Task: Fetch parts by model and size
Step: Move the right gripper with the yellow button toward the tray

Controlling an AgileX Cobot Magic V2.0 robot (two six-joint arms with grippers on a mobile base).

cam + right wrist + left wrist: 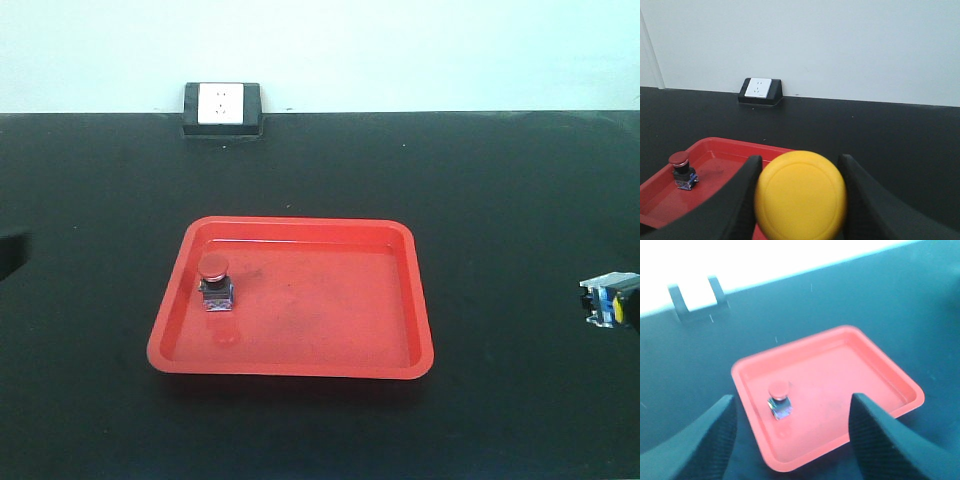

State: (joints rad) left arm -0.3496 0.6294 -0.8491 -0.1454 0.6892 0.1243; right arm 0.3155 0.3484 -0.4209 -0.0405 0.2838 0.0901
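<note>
Right wrist view first, Ben: how do the fingers [740, 200] stand?

Clamped, Ana. The right gripper [800, 192] pinches the yellow switch [800, 197] from both sides, and its round cap faces the lens and fills the gap between them.

And where does that switch sit in the front view?

At the far right edge, yellow switch [608, 298] with its grey-blue base showing, well apart from the tray [290, 371]. The gripper itself is cut off there.

The left gripper [792, 400]?

Fingers [710, 440] spread wide, nothing between them. Past them lies the tray [840, 334] with the red switch [779, 400] in it.

Does anything touch the red one?

No. The red switch [215, 285] stands upright, cap up, in the tray's left part, near the left wall but apart from it. The right wrist view shows it too, red switch [682, 171], at the left inside the tray [730, 143].

And around the tray?

A black table [500, 200]. At its back edge, against the pale wall [400, 50], sits a white socket [222, 106] in a black housing; the right wrist view has the same socket [760, 89].
</note>
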